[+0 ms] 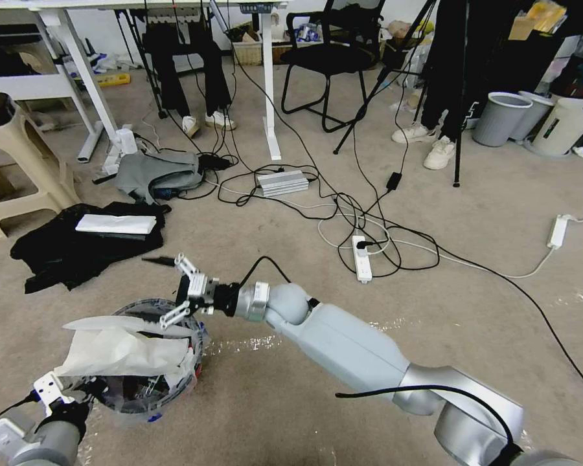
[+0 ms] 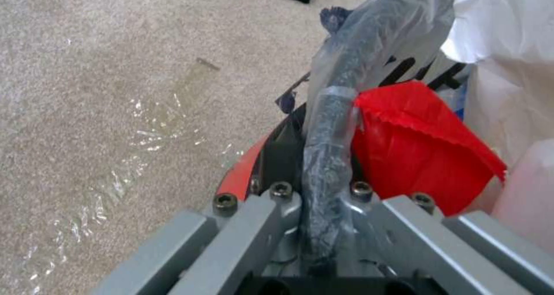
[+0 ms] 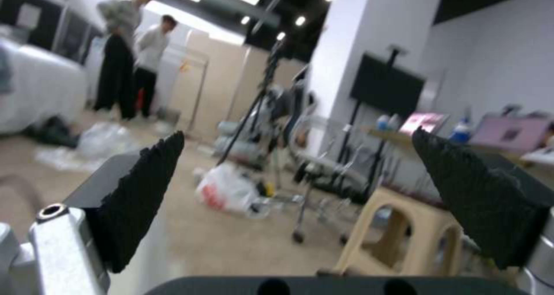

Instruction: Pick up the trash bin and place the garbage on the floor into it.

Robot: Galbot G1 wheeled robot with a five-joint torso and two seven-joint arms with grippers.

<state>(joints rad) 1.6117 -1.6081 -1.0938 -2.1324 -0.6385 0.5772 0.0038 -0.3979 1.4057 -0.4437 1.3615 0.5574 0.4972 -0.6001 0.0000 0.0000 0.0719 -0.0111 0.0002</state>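
the left gripper (image 1: 61,395) is seen closest in, low at the left edge of the head view, and it's clamped onto the near rim of the trash bin (image 1: 150,408). in the left wrist view its fingers (image 2: 277,156) are pressed together on the bag-wrapped rim, with the bin's red wall (image 2: 239,176) just visible beside them and black writing on the liner. the bin is stuffed: a red wrapper (image 2: 421,147) is tucked right behind the rim, and a big crumpled white paper (image 1: 120,349) is draped over the top, sticking out past the edge.

the carpet floor (image 1: 252,401) is seen below, with a shiny tape line (image 1: 240,343) running past the bin.

just beyond the bin's far rim, the right gripper (image 1: 175,291) is held above it, reached across from the right side, fingers (image 3: 144,191) spread wide with nothing between them.

farther out, black clothes (image 1: 78,246) with a flat white item on top are lying left of centre, and a white power strip (image 1: 361,257) is tangled in black cables. a beige stool (image 1: 13,168) is parked at the far left, and a couple of grey bins (image 1: 502,118) are lined up at the far right.
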